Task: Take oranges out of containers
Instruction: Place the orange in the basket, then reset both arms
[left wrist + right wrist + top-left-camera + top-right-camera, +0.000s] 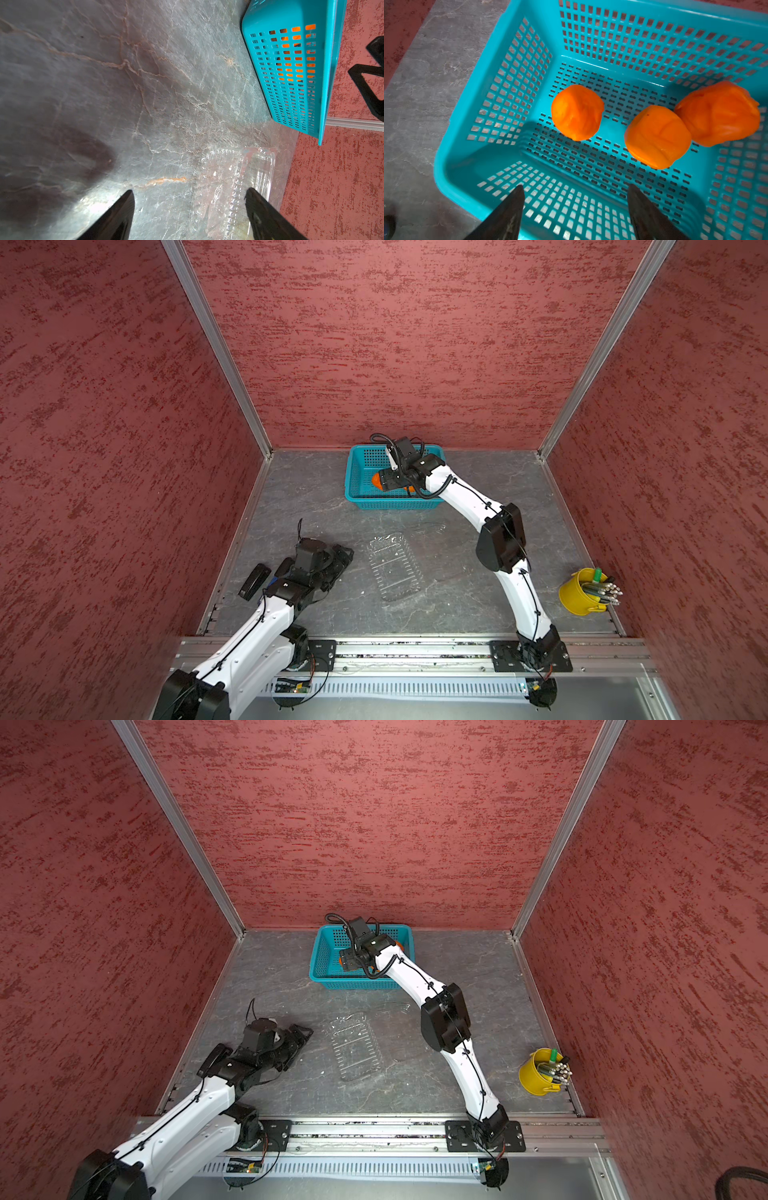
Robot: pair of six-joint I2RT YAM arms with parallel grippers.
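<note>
Orange skins, lumpy and faintly segmented; three oranges [657, 136] down on the floor of the teal basket [446, 149], ahead of and below the right gripper [574, 188]. Lone orange [577, 112] closest to the fingertips, apart from the rest; other two touching, further off to one side of the jaw line. Right gripper spread wide, nothing between the fingers, hovering over the near basket wall. Left gripper [190, 191] also spread wide and empty, low over the table [104, 83], clear clamshell tray [395, 568] just ahead of one fingertip, basket well beyond. Tray empty in both top views, so probably all fruit out already.

Handling guess: light, round, prone to rolling on the slotted floor; looks slightly soft, so squeeze gently. Best hold across the widest middle, jaws coming straight down, lone orange first for clearance. Tray thin, flimsy, see-through; likely to skid or crumple if nudged.
</note>
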